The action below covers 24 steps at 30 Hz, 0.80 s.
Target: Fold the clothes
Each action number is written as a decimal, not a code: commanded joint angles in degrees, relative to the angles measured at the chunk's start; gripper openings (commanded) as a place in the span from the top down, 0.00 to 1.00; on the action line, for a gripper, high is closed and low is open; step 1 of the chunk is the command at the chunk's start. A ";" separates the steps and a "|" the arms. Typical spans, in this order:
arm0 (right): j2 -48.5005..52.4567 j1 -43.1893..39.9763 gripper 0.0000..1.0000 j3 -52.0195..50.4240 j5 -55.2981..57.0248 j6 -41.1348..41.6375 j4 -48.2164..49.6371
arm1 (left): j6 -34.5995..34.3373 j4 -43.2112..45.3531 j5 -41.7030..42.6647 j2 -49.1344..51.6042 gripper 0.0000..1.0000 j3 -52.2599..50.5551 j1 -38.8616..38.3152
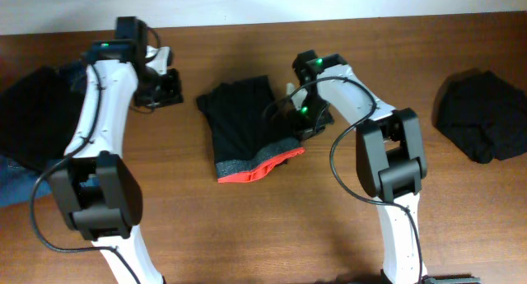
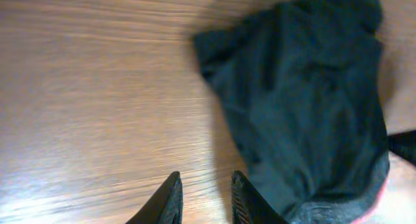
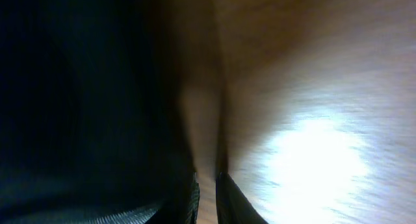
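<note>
The clothes (image 1: 243, 123), black trousers folded into a compact block, lie mid-table with the grey waistband and red-orange trim (image 1: 262, 166) on the near side. My right gripper (image 1: 303, 119) is low at their right edge. In the right wrist view the gripper (image 3: 208, 185) is shut to a sliver with only wood showing in the gap, and the black cloth (image 3: 84, 100) lies against the outer side of its left finger. My left gripper (image 1: 165, 88) hovers left of the clothes. Its jaws (image 2: 207, 188) are open over bare wood, with the trousers (image 2: 305, 100) to the right.
A second black garment (image 1: 482, 115) is heaped at the far right. Another dark cloth (image 1: 33, 111) and blue denim jeans (image 1: 12, 173) lie at the left edge, behind the left arm. Bare wooden table (image 1: 247, 226) shows in front of the trousers.
</note>
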 commanded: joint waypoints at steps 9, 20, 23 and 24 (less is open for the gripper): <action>0.74 9.94 0.84 -1.46 -9.94 6.62 3.69 | 0.26 -2.43 0.66 0.52 0.75 -0.15 5.64; 0.74 14.27 0.83 -1.46 -18.03 17.11 17.79 | 0.26 -7.52 0.66 0.52 0.75 -0.15 5.68; 0.74 14.64 0.83 -1.46 -22.43 18.36 21.59 | 0.26 -8.37 0.66 0.52 0.75 -0.15 5.70; 0.74 14.69 0.83 -1.46 -23.37 18.36 22.12 | 0.26 -8.46 0.66 0.52 0.75 -0.15 5.70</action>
